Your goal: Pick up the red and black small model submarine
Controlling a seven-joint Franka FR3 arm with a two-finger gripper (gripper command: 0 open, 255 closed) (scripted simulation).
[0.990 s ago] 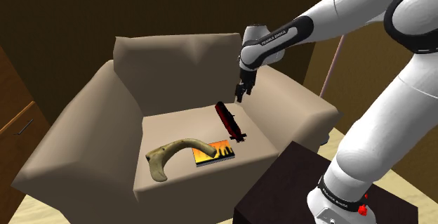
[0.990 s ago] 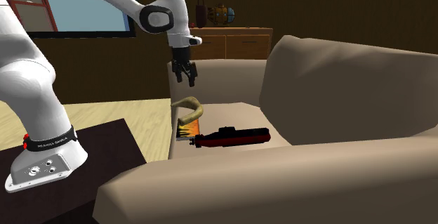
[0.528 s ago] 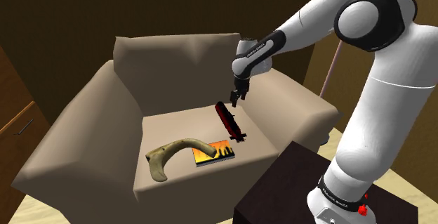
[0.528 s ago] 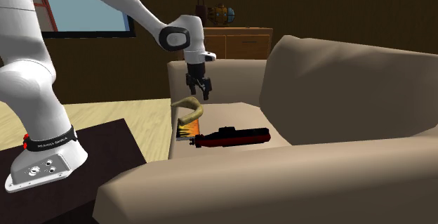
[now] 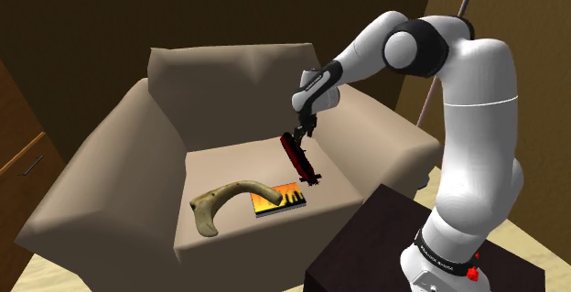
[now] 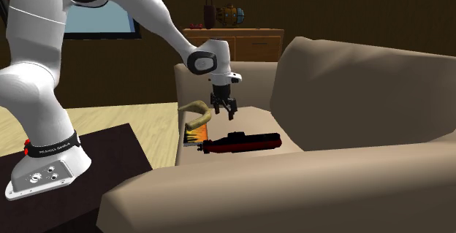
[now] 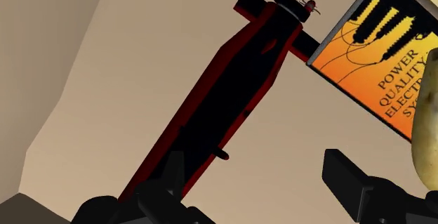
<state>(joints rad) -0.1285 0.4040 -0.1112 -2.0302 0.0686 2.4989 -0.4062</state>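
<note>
a home's living room is showing here: a beige armchair is sitting near a wooden sideboard, a window glowing beyond.

submarine: near end behind tool finger | book: cut off at edge

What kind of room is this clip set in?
Probably a living room: a beige armchair, a wooden sideboard with ornaments on top behind it, and a light wooden floor.
</note>
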